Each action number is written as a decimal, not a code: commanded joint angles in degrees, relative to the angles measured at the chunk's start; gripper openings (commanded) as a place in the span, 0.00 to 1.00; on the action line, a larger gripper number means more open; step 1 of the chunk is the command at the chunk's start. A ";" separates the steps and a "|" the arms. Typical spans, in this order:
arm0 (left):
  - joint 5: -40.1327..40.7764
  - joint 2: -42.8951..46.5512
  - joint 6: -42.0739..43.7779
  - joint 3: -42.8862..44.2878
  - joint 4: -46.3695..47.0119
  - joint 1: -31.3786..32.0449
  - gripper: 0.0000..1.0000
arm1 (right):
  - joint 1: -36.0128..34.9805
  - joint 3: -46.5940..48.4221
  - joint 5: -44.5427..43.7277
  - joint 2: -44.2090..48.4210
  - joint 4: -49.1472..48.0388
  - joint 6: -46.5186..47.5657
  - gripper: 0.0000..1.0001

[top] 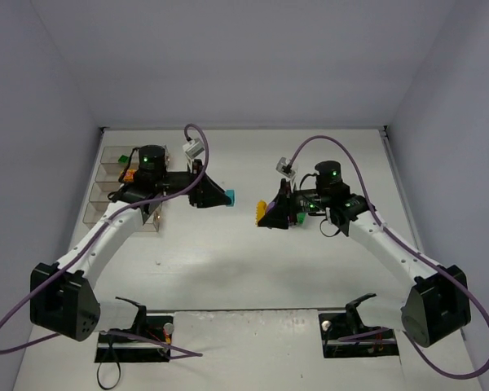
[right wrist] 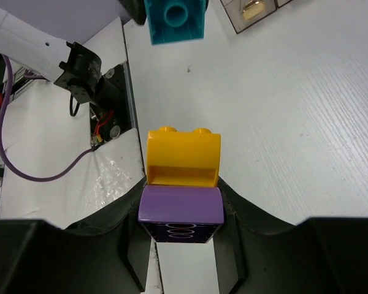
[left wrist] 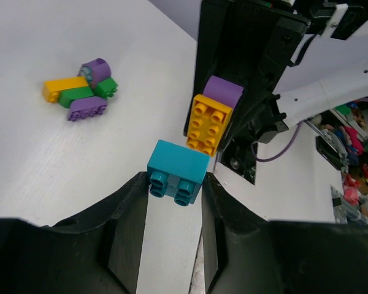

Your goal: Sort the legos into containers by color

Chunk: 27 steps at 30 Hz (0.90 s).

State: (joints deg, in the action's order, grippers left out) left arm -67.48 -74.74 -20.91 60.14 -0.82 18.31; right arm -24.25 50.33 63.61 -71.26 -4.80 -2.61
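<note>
Teal brick (left wrist: pixel 176 171), yellow-purple stacked pair (right wrist: pixel 183 182)

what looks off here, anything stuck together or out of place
The right gripper is shut on a purple brick with a yellow brick snapped onto it: two colours joined, odd for a colour sort. The left gripper holds a lone teal brick facing it. Nothing looks spilled or damaged.

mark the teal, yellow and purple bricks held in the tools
teal brick (left wrist: pixel 179 160): left wrist view, smooth top face
yellow brick (right wrist: pixel 184 152): right wrist view, curved front face
purple brick (right wrist: pixel 181 204): right wrist view, top face
</note>
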 commanded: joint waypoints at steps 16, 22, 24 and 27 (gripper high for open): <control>69.49 -0.92 -4.85 5.43 -24.40 -18.04 0.00 | 0.52 0.12 -7.54 5.43 -0.83 -0.02 0.00; 71.27 -8.92 -3.27 9.29 -25.36 -21.38 0.00 | 0.52 -0.31 -8.24 8.07 -0.39 0.15 0.00; 70.91 -10.86 -2.30 10.95 -25.81 -21.73 0.00 | 0.52 -0.75 -8.68 8.68 -0.21 0.33 0.00; 71.35 -14.28 -1.24 11.75 -24.59 -21.82 0.00 | 0.52 -1.46 -8.86 9.39 -0.21 0.06 0.00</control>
State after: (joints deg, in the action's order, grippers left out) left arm 1.83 -88.12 -23.94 68.71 -25.96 -3.44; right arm -23.70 49.08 54.83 -63.51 -2.48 -2.74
